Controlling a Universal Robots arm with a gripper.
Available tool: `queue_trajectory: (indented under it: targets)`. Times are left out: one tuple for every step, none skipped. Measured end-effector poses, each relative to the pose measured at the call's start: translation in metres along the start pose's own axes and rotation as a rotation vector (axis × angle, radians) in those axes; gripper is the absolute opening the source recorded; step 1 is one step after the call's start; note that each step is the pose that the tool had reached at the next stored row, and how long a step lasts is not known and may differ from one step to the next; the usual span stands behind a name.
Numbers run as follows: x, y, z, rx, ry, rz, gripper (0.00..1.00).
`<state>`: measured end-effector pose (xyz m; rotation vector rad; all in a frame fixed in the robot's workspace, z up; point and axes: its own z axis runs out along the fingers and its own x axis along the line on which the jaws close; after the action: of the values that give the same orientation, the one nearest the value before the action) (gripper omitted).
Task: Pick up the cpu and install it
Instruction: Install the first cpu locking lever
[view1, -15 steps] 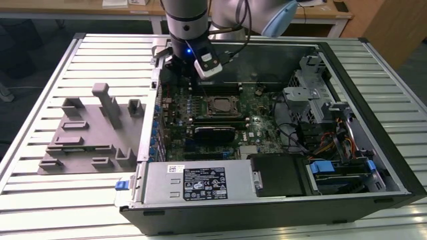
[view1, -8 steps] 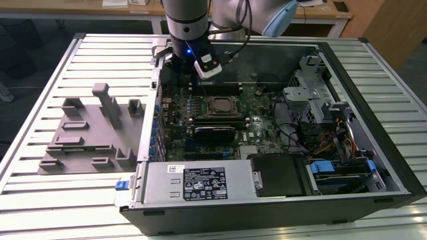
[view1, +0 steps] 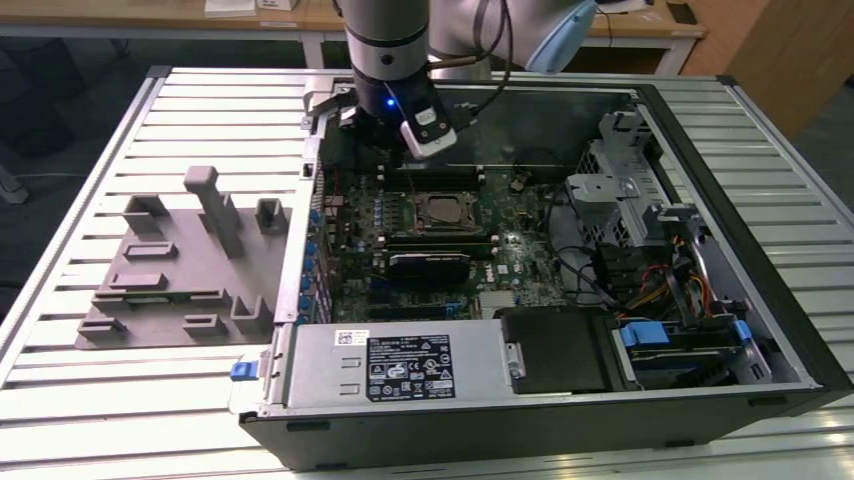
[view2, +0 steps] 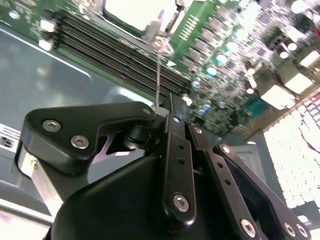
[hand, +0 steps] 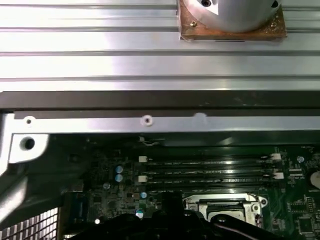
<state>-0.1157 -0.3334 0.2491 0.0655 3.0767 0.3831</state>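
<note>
- arm (view1: 388, 40): cut off by the upper edge in the exterior view; its lower end hides part of the computer case (view1: 747, 230) far wall
- gripper (view2: 169, 105): black linkage runs off the lower edge in the second wrist view; covers the board beneath it
- cpu (view2: 131, 9): pale top washed out, cut by the upper edge; seating cannot be told
- socket (hand: 225, 209): near part hidden behind the dark gripper body in the first wrist view
- motherboard (view2: 240, 55): small parts too blurred to tell apart
- silver round base (hand: 230, 15): cut by the upper edge
</note>
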Motion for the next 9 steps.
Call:
queue_trajectory:
  targets:
    - [-0.0036,0.0001,0.0002,0.0,0.0009,0.0,0.11]
    - [-0.0069,0.0003,0.0003,0.0001,0.002,0.001,0.11]
    - [-0.0102,0.0004,0.0005,0.0002,0.003,0.001,0.11]
    - [-0.0137,0.0005,0.0006,0.0002,0.0039,0.001,0.11]
    - [-0.0169,0.0006,0.0008,0.0002,0.0047,0.001,0.11]
    - [-0.0199,0.0007,0.0009,0.0003,0.0055,0.001,0.11]
    - [-0.0226,0.0008,0.001,0.0003,0.0063,0.002,0.11]
    - [-0.025,0.0009,0.0011,0.0006,0.0072,0.002,0.11]
    - [-0.0268,0.001,0.0012,0.0011,0.0078,0.002,0.11]
